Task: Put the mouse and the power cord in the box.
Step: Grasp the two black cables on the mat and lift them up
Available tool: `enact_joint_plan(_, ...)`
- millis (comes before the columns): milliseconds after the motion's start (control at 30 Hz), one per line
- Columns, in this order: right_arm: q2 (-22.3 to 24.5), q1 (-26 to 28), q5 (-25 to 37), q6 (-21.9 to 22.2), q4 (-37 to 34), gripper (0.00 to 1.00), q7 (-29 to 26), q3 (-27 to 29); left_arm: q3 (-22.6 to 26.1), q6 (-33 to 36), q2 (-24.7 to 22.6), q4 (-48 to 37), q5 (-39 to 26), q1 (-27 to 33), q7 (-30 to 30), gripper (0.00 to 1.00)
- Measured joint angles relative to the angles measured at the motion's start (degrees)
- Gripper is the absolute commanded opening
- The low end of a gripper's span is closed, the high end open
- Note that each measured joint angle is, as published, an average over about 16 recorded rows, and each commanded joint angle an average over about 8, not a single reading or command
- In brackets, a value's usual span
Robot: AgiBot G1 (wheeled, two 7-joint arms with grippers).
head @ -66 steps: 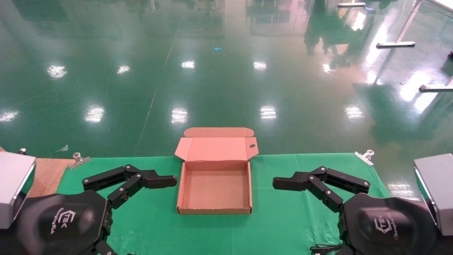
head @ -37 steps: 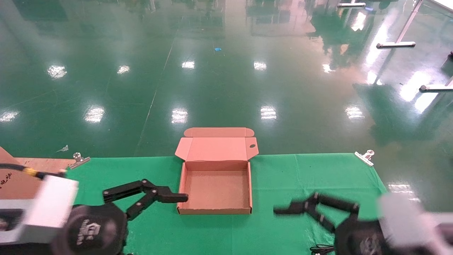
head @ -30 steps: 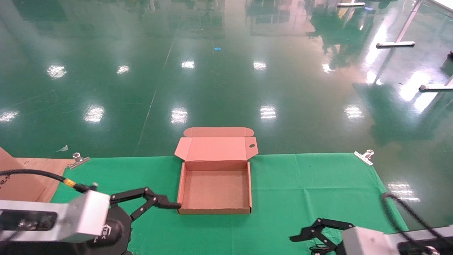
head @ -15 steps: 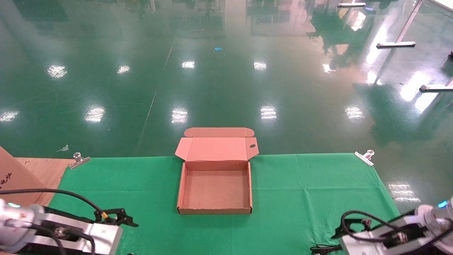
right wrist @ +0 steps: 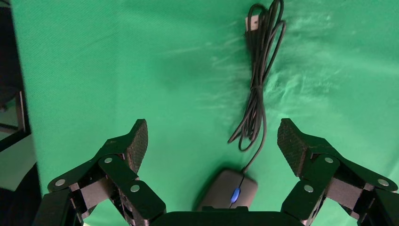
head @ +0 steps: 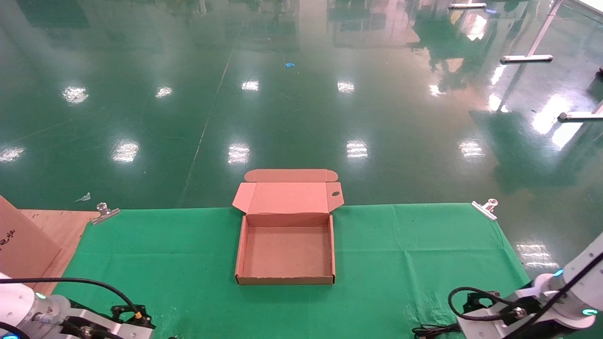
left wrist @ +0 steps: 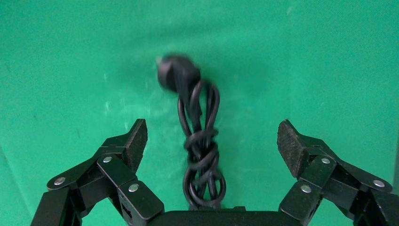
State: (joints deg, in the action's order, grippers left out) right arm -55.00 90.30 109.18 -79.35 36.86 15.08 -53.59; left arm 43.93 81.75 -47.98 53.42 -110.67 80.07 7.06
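The box (head: 285, 280) sits open in the middle of the green cloth, its lid (head: 287, 197) folded back and nothing inside. The power cord (left wrist: 201, 155) lies bundled on the cloth, its black plug (left wrist: 176, 75) at the far end. My left gripper (left wrist: 212, 139) hovers open right over it, one finger on each side, not touching. The mouse (right wrist: 230, 190), black with a blue-lit wheel, lies under my right gripper (right wrist: 212, 139), which is open above it. The mouse's thin cable (right wrist: 259, 84) trails away in loose loops. Both arms are at the table's near corners.
Metal clips (head: 106, 212) (head: 485, 207) pin the cloth (head: 400, 263) at the far corners. A brown cardboard panel (head: 21, 245) stands at the left edge. A loop of the mouse's cable (head: 426, 331) shows at the near right edge.
Both arms have swung away from the box's sides, back and down to the near corners. Their grippers have dropped out of the head view and stayed open.
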Motion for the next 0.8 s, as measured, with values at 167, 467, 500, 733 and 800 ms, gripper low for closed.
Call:
enact_joint_plan(167,-2.79,0.42,0.23,2.41,-6.0,1.0,3.41,-0.12,0.26,-2.26,-0.44,-3.86,-1.2,-0.17,1.77,1.0)
enact_joint_plan(467,-6.91,1.18,-0.03,5.45,-14.68,1.0,8.46,-0.03,0.16,-5.47,-1.04,-8.6,-1.74,-0.68,4.11,1.0)
enact_joint_plan(500,-7.27,1.26,-0.05,5.74,-15.47,1.0,8.95,-0.03,0.11,-5.75,-1.09,-8.96,-1.68,-0.79,4.32,1.0)
enact_joint_plan(733,-9.41,1.68,-0.21,7.87,-20.31,1.0,12.31,0.07,-0.25,-7.1,-1.39,-11.01,-1.03,-1.36,5.55,1.0)
enact_joint_plan(800,-9.93,1.77,-0.19,8.54,-21.49,1.0,13.24,0.07,-0.3,-7.3,-1.48,-11.46,-0.91,-1.42,5.87,1.0)
